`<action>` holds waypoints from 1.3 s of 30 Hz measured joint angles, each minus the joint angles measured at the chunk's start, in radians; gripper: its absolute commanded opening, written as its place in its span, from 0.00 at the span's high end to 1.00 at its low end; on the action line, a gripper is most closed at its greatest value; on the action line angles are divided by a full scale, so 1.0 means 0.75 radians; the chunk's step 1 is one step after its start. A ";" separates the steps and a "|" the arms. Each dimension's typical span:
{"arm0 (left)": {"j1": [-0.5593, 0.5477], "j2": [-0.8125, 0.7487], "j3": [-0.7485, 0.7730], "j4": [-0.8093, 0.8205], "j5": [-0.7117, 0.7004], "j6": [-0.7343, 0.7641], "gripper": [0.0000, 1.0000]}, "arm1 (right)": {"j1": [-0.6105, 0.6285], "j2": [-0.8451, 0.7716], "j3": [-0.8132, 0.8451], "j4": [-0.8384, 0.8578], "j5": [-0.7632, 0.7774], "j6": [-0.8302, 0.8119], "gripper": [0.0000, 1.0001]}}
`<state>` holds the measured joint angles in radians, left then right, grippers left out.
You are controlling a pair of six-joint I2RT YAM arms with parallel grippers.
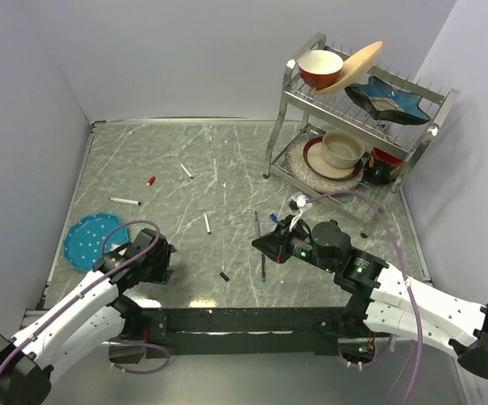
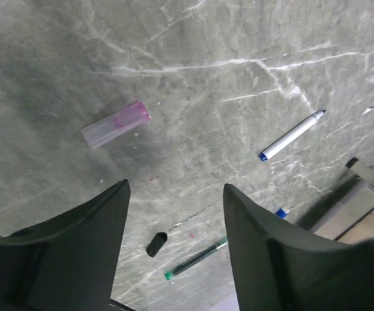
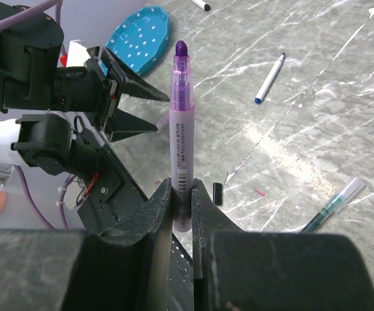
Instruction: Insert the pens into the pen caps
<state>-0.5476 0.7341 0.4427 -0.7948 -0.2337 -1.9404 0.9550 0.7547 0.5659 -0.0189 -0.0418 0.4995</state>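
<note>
Holding a purple pen [image 3: 181, 116] upright in my right hand [image 3: 182, 194]: fingers closed on the lower barrel, bare tip pointing up-frame in the right wrist view. Left hand [image 2: 175, 189] open, nothing between its fingers, hanging over the surface [image 2: 239, 39].

Clear cap [image 2: 116, 124], pink at one end, lies on its side at upper left of the left wrist view, apart from both fingers.

Step, as I judge it: left hand fetches that cap, then pen and cap meet.
- Straddle the cap across its width, not its length.
- Cannot tell which end is the mouth; check, and leave it unobstructed.
- Keep the pen clamped low so the tip stays free.

Room: black cap [image 2: 156, 243] and green pen [image 2: 197, 258] sit at lower centre, white pen [image 2: 292, 135] at right, all apart from the clear cap. In the top view, blue dish [image 1: 94, 239] lies just beside my left hand near the surface's left edge; rack [image 1: 358, 126] at upper right, well apart.
</note>
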 measured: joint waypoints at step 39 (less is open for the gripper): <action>0.089 0.321 0.035 -0.045 -0.154 -0.049 0.33 | 0.000 -0.064 0.000 -0.030 0.001 -0.015 1.00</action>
<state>-0.4812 0.9752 0.4686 -0.8288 -0.3489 -1.9770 0.9550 0.7071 0.5659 -0.0414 -0.0410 0.4881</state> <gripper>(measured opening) 0.673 0.176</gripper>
